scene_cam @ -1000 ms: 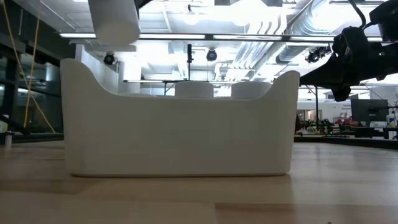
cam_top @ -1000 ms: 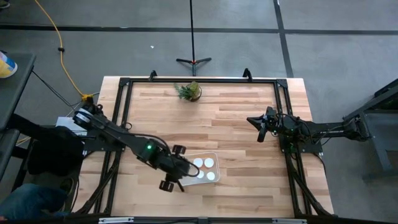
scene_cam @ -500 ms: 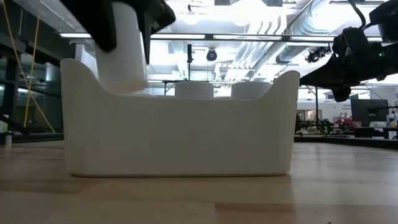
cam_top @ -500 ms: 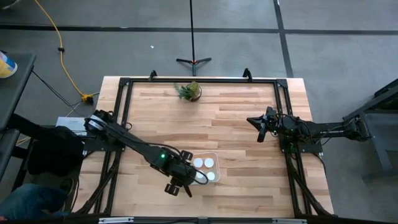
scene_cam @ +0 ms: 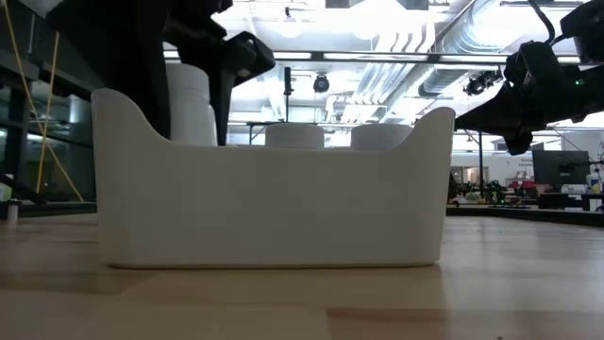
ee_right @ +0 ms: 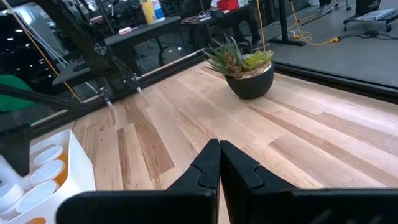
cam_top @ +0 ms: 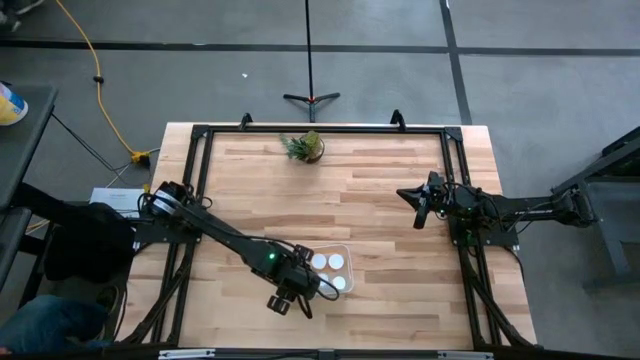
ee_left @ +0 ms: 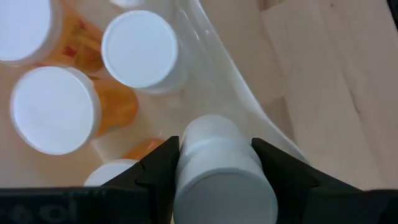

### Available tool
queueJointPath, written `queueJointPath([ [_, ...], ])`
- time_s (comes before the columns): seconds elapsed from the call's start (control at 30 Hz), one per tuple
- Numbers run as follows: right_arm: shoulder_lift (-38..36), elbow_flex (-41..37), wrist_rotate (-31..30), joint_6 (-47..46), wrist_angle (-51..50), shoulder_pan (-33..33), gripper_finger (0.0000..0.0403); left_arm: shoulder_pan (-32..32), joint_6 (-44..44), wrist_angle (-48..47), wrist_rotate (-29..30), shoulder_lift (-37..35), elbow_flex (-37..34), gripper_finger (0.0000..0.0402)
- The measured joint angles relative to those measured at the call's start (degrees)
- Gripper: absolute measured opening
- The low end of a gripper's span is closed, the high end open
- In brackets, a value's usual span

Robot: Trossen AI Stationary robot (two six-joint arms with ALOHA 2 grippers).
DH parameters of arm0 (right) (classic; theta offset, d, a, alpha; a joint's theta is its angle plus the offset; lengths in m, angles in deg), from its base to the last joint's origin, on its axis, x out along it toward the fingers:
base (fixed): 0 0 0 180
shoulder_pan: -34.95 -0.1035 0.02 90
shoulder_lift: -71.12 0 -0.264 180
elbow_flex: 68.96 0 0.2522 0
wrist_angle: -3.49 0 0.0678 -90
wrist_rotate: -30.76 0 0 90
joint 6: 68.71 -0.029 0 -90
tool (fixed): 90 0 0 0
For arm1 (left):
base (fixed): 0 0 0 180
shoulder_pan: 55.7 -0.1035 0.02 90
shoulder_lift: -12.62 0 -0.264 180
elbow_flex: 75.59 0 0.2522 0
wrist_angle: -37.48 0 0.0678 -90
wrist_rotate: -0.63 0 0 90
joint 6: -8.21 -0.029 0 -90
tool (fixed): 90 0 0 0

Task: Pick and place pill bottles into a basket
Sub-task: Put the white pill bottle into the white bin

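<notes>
No brand name or readable writing anywhere; only some red marks on one orange label, too blurred to read.

One basket (cam_top: 343,266), white and rectangular, near the front edge of the tabletop (cam_top: 380,220), about midway between the left and right edges, long axis along the front edge. Inside, in the left wrist view, four white caps countable besides the held one: pill bottles (ee_left: 55,109) standing upright, caps up, some with orange body visible; a further cap only partly visible at the picture edge. In the high view four caps (cam_top: 336,262) visible, the front two partly hidden under the arm. In the low view, two caps (scene_cam: 293,136) just above the basket wall (scene_cam: 274,203).

Left gripper (cam_top: 305,281) over the left end of the basket, clamped on one pill bottle (ee_left: 219,165) with a finger on each side. This bottle upright, long axis vertical, white cap toward the wrist camera, lowered into the basket close to the wall; cannot tell if the base touches the floor of the basket.

Right gripper (cam_top: 417,208) closed and holding nothing, fingers (ee_right: 211,163) pressed together, above the tabletop near the right edge, well apart from the basket.

One small potted plant (cam_top: 303,147) near the back edge of the tabletop.
</notes>
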Motion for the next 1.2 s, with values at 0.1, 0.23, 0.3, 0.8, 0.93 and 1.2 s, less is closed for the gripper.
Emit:
queueJointPath([
  [0.1,-0.01,0.00,0.00,0.00,0.01,0.02,0.0001,-0.76,-1.41,-0.09,0.20,0.01,0.00,0.0219],
  [0.23,0.00,0.01,0.03,0.00,0.00,0.02,0.0001,-1.99,-1.60,-0.06,-1.67,0.00,0.00,0.0237],
  [0.3,0.00,0.00,0.15,0.00,0.01,0.00,0.0001,-2.35,-2.42,0.21,-2.74,0.00,0.00,0.0239],
  [0.8,0.01,0.01,0.00,0.09,0.01,0.01,0.0002,-2.53,-5.46,1.49,-4.04,0.00,0.00,0.0265],
  [0.93,0.01,0.00,0.00,0.22,0.01,0.02,0.0001,-2.53,-5.44,1.54,-4.06,0.00,0.00,0.0290],
  [1.2,0.00,0.01,0.00,0.22,0.00,0.01,0.0001,-2.53,-4.69,1.14,-1.83,-0.53,0.00,0.0300],
])
